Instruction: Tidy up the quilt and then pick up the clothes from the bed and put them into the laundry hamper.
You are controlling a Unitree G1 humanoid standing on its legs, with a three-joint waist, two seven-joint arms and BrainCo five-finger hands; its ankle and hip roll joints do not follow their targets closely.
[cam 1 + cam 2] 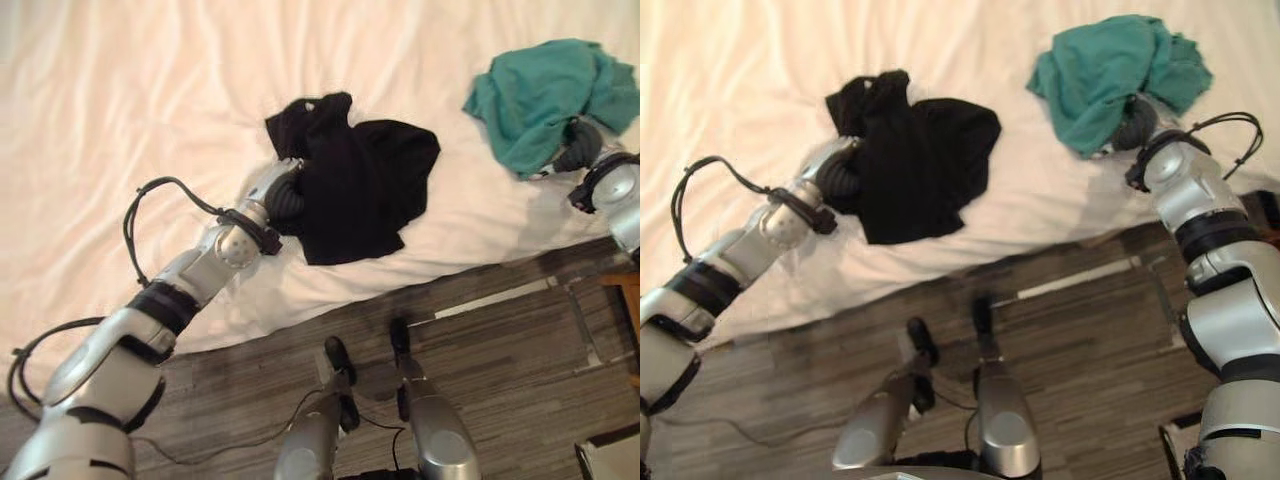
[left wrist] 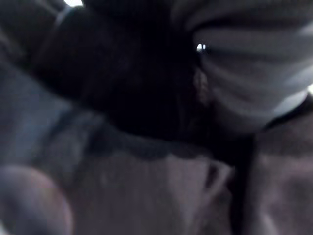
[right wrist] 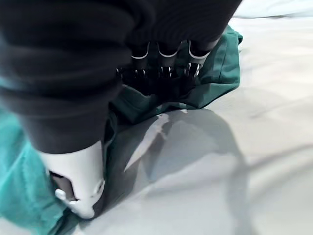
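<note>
On the white quilt (image 1: 150,90), my left hand (image 1: 285,195) reaches into the near-left edge of a crumpled black garment (image 1: 355,190) lying near the near edge of the bed; whether its fingers are spread or pinching I cannot tell, since dark cloth hides them. At two o'clock from the black garment, well apart from it, a bunched teal garment (image 1: 545,95) lies by the bed's edge, and my right hand (image 3: 161,73) is at its near side with fingers curled into the teal fabric, the thumb beside a fold.
</note>
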